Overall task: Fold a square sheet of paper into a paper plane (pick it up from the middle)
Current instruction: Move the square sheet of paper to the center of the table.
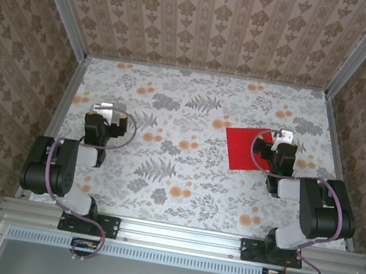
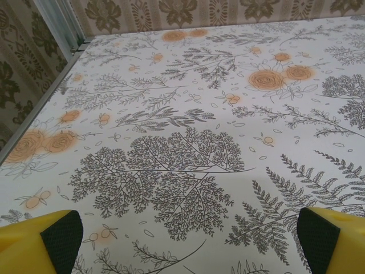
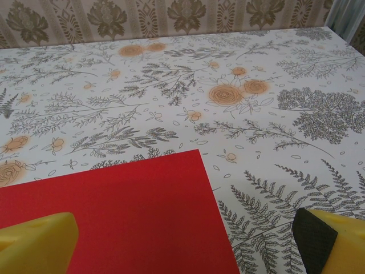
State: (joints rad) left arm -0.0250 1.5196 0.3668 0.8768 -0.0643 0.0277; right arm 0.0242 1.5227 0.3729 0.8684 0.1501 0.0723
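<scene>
**Both grippers are wide open, and the red paper lies flat on the table**

The left gripper (image 1: pixel 105 108) and the right gripper (image 1: pixel 283 137) both have their fingers spread far apart. Neither one holds anything.

The walls (image 1: pixel 210 15) are the biggest thing. They have brown flower wallpaper and stand on the left, the right and the far side. Next comes the table (image 1: pixel 176 178). Its white cover has grey ferns and orange flowers on it. A silver metal rail (image 1: pixel 180 235) runs along the near edge, and the two black arms are fixed to it. The left arm (image 1: pixel 59 165) bends up along the left side of the table. The right arm (image 1: pixel 318 209) bends up along the right side.

The square sheet of paper (image 1: pixel 243 147) is bright red. It lies flat and smooth on the right half of the table, and the right gripper is at its right edge. From the right wrist, the square sheet of paper (image 3: pixel 125 211) lies under the left yellow finger and reaches partway across the gap. The other finger is over the bare cover. The fingers do not touch the paper.

The left gripper (image 2: pixel 188 242) is well apart from the paper, near the left side, with flowery cover below it. Each yellow finger except the right gripper's left one has a dark pad (image 2: pixel 61 240) on its inner side.
</scene>
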